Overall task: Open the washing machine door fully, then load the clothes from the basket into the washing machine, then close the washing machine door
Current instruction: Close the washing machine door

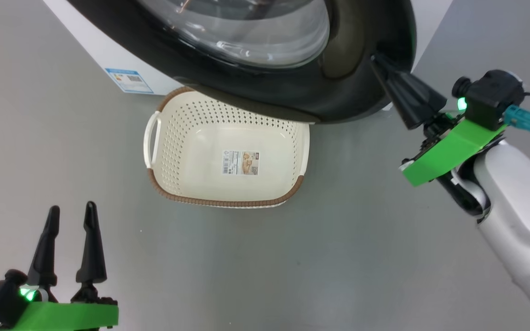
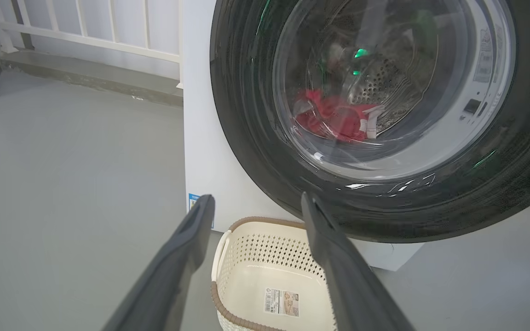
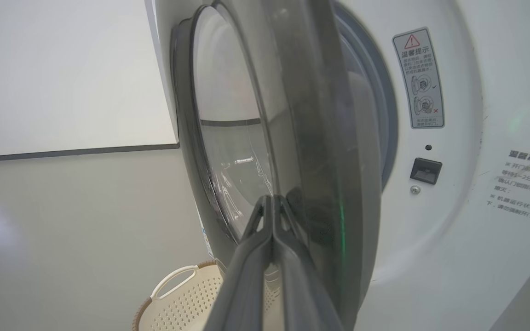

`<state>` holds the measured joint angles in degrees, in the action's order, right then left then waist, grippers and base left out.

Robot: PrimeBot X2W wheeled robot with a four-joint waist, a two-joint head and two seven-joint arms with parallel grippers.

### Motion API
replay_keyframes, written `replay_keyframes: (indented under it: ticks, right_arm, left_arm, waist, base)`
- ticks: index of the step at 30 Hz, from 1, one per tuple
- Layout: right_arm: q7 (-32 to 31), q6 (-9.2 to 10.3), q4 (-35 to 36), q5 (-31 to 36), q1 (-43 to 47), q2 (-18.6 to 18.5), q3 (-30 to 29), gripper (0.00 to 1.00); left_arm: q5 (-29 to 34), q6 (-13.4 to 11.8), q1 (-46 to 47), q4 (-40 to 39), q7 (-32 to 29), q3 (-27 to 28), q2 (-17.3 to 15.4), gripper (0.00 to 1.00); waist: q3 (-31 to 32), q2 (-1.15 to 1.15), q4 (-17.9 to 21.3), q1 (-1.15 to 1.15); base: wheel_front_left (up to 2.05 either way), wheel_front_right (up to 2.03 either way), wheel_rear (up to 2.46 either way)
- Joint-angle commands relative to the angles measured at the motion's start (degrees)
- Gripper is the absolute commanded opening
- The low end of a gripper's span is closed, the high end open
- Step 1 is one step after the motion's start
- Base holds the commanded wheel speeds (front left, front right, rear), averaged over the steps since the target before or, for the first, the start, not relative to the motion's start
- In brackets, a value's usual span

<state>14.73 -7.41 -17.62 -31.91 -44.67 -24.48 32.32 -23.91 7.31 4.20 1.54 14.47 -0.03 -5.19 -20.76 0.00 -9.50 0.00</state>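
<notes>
Loading looks done. The one bundle of bright red, white-striped clothes point(image 2: 334, 119) lies in the drum of the big white boxy washing machine point(image 2: 205, 138). The one small cream perforated plastic basket point(image 1: 221, 201) sits empty on the floor just before the machine. What is left, I judge, is shutting the one large round glossy black washing machine door point(image 1: 269, 92), which stands ajar. The right pincer point(image 1: 377, 62), closed on nothing, apparently touches the door's edge. The left pincer point(image 1: 72, 214), spread wide and empty, hangs well back from the machine.

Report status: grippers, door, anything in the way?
Status: left gripper open, empty; right gripper shut, tips against washing machine door rim. Door ajar, clothes inside drum. Below it, basket empty, seems not blocking.
</notes>
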Motion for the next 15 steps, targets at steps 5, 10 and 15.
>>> replay_keyframes:
  ticks: [5,10,15]
  right_arm:
    - [0.27,-0.08,0.28,0.64,-3.25,-2.09,-1.33,0.0]
    - [0.27,-0.08,-1.56,0.1,-7.62,-3.97,-0.56,0.0]
    - [0.27,-0.08,-3.75,-0.97,-12.17,-5.77,0.26,0.0]
  left_arm:
    - [-0.56,0.17,2.53,-1.88,0.52,1.7,-1.19,1.0]
    - [-0.79,0.17,3.65,-2.11,0.52,1.64,-1.35,1.0]
    - [-1.1,0.17,4.67,-2.16,0.52,1.37,-1.19,1.0]
  waist:
    - [-2.87,0.0,-1.15,0.0]
    - [-5.27,0.0,-2.24,0.0]
    - [-7.11,0.0,-3.41,0.0]
  base:
    - [0.0,0.0,0.0]
    - [0.0,0.0,0.0]
    - [0.0,0.0,0.0]
